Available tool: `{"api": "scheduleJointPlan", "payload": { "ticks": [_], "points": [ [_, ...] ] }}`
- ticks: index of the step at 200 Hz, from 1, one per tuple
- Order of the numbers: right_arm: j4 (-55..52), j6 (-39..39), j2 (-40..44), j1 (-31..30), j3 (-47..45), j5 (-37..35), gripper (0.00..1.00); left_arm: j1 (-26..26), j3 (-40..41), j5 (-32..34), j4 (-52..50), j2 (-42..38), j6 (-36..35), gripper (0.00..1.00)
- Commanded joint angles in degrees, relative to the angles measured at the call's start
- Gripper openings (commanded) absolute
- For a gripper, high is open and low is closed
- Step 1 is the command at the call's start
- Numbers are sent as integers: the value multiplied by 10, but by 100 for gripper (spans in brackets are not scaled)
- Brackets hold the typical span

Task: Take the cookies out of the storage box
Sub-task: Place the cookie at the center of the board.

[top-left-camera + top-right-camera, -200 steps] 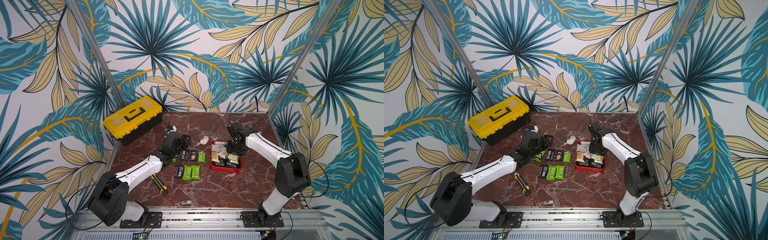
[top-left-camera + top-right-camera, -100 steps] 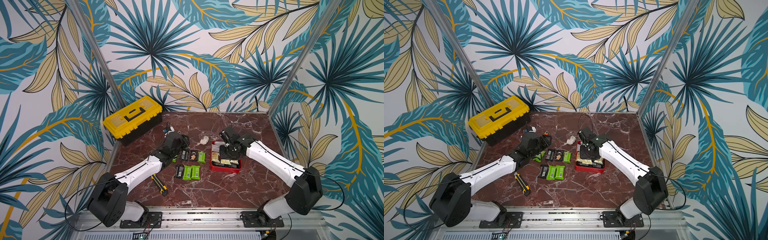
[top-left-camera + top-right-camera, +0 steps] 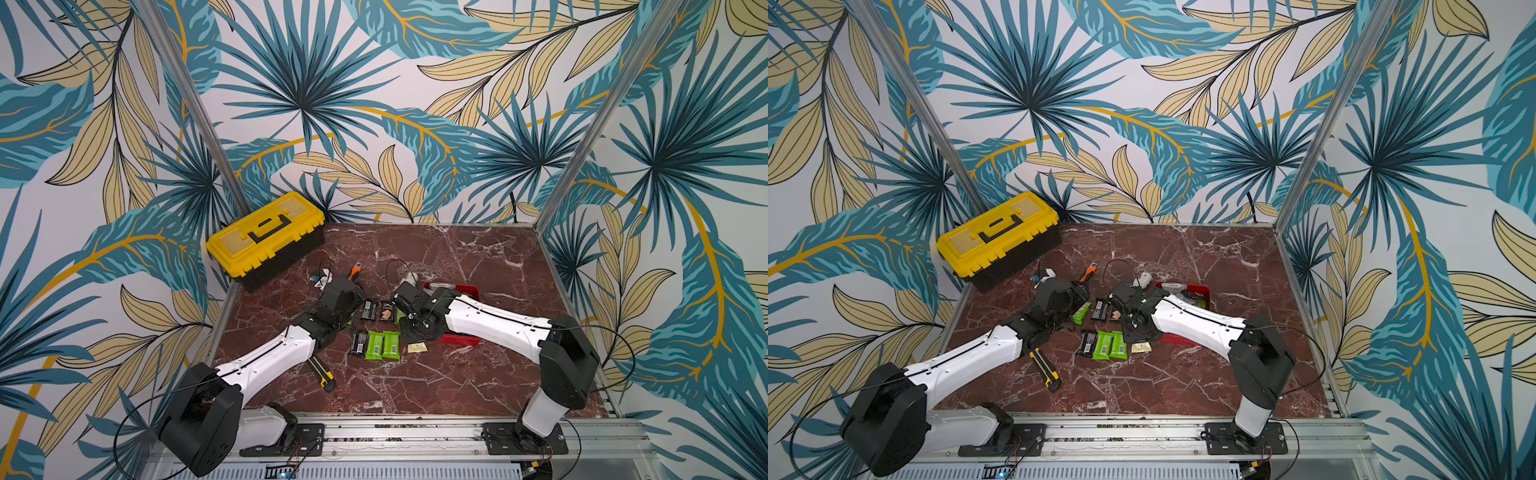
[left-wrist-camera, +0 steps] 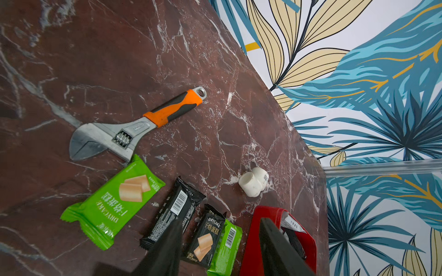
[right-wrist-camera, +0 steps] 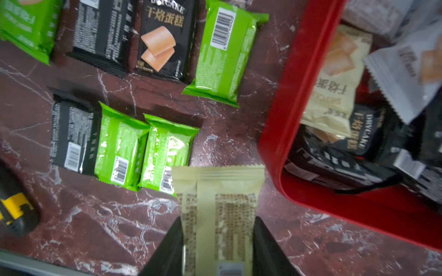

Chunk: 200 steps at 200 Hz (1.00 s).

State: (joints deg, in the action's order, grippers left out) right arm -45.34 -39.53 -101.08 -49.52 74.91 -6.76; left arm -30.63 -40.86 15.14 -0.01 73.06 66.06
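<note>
The red storage box (image 3: 462,339) (image 5: 282,124) stands right of centre with several black, cream and white cookies (image 5: 334,95) inside it. More green and black cookies (image 3: 376,345) (image 5: 119,148) lie in two rows on the marble to its left. My right gripper (image 5: 218,229) (image 3: 417,334) is outside the box, shut on a cream cookie packet (image 5: 220,198) (image 3: 1140,347) at the right end of the near row. Whether that packet touches the table I cannot tell. My left gripper (image 4: 220,248) (image 3: 353,301) hangs open over the far row, with one finger (image 4: 275,246) in front of the storage box (image 4: 253,239).
A yellow-lidded black toolbox (image 3: 266,237) sits at the back left. An orange-handled wrench (image 4: 134,129) and a white pipe fitting (image 4: 253,182) lie behind the cookies. A yellow-black utility knife (image 3: 322,372) lies under my left forearm.
My right arm has swung left from over the storage box, carrying the cream packet out to the near row. The left arm has drawn back a little toward the near left.
</note>
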Motion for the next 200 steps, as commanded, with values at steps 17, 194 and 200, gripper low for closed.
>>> {"api": "scheduleJointPlan", "payload": {
  "ticks": [17, 194, 200],
  "points": [
    [30, -45, -51, -3, 7, -1, 42, 4, 10, 20, -22, -21, -3, 56],
    [68, -61, 65, -3, -60, -29, 59, 3, -34, -80, -6, -5, -152, 58],
    [59, -60, 79, -2, -61, -42, 59, 2, -40, -95, 4, 2, -164, 58]
  ]
}}
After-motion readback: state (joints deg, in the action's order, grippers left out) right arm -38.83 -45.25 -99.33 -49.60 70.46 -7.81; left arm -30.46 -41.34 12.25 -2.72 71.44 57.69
